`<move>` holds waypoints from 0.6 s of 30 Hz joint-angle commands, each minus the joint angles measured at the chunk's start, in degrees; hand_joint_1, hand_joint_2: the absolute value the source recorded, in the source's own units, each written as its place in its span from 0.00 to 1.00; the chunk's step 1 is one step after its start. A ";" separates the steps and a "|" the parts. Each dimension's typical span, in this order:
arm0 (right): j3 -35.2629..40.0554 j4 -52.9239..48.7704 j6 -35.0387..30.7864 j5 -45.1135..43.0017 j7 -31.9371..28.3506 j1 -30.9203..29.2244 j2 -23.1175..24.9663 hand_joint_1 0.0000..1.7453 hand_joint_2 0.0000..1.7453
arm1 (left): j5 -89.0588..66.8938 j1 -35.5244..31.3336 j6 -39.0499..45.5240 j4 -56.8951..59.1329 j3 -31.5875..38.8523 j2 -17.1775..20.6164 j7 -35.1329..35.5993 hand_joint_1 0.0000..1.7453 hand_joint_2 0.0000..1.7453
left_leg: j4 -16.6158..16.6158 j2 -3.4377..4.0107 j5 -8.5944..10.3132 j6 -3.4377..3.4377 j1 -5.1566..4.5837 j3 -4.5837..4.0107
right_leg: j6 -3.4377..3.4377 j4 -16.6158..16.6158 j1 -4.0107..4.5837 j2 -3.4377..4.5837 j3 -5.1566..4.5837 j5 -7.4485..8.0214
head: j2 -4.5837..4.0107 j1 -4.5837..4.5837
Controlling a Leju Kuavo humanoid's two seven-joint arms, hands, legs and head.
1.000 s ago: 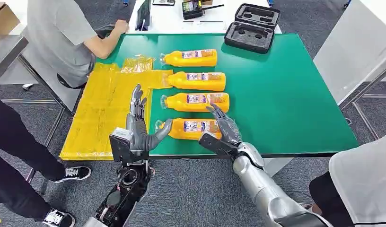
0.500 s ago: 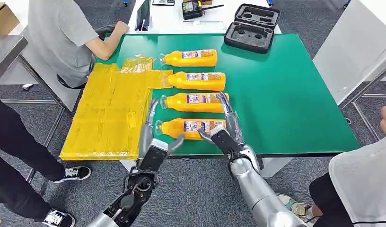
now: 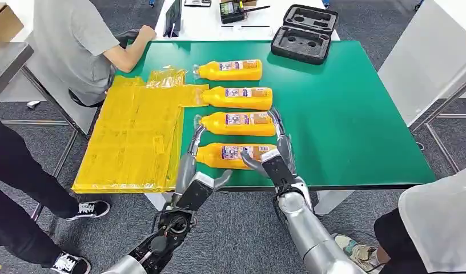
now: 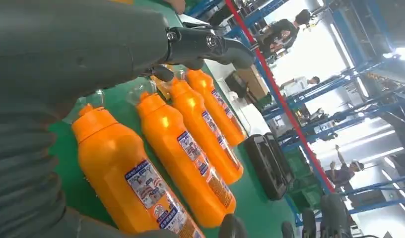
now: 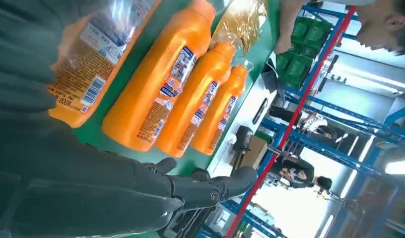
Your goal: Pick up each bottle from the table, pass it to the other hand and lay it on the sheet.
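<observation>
Four orange bottles lie side by side on the green table (image 3: 345, 114), caps pointing at the yellow sheet (image 3: 133, 134). The nearest bottle (image 3: 231, 154) lies between my hands. My left hand (image 3: 193, 171) is at its cap end, fingers spread and thumb apart, holding nothing. My right hand (image 3: 274, 154) is at its base end, fingers reaching past it toward the second bottle (image 3: 236, 123), thumb in front. The left wrist view shows the nearest bottle (image 4: 126, 183) close to the palm. In the right wrist view its labelled base (image 5: 99, 49) lies by the palm, ungripped.
A black foam case (image 3: 304, 33) sits at the table's far edge. A person in a grey shirt (image 3: 76, 45) leans at the far left corner. Another person (image 3: 13, 188) stands at the left, and a third (image 3: 436, 222) at the near right.
My left hand has moved right, from over the sheet to the nearest bottle's cap end. My right hand has risen at its base. The bottles have not moved.
</observation>
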 commanded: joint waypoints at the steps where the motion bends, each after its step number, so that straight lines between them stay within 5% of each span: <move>1: 3.54 6.81 1.24 0.08 0.09 -4.13 -0.95 0.00 1.00 | 2.90 -5.21 2.86 4.45 -0.14 0.16 0.15 0.00 1.00 | 0.01 0.05 -0.08 -0.07 0.05 0.17 | -0.07 -0.02 0.05 0.04 0.17 -0.05 | 0.00 -0.02; 5: 3.13 6.63 1.21 0.02 0.09 -3.89 -1.02 0.00 1.00 | 7.82 -2.79 2.28 -2.81 5.28 0.93 0.15 0.00 1.00 | 0.00 0.08 -0.09 -0.08 0.04 0.19 | -0.07 -0.01 0.04 0.07 0.19 -0.06 | 0.00 -0.02; 11: 1.09 7.48 0.27 0.88 0.09 -2.94 -1.84 0.00 1.00 | 15.04 0.68 -11.99 -8.26 23.80 -1.93 0.15 0.00 1.00 | -0.02 0.08 -0.09 -0.06 0.03 0.19 | -0.06 -0.03 0.04 0.07 0.20 -0.06 | 0.00 0.00; 18: 0.80 13.82 -1.15 5.62 0.09 -4.65 -2.09 0.00 1.00 | 14.27 1.71 -12.46 -11.51 27.14 -2.32 0.15 0.00 1.00 | -0.01 0.03 -0.09 -0.08 0.05 0.23 | -0.07 -0.04 0.06 0.01 0.25 -0.08 | 0.00 0.00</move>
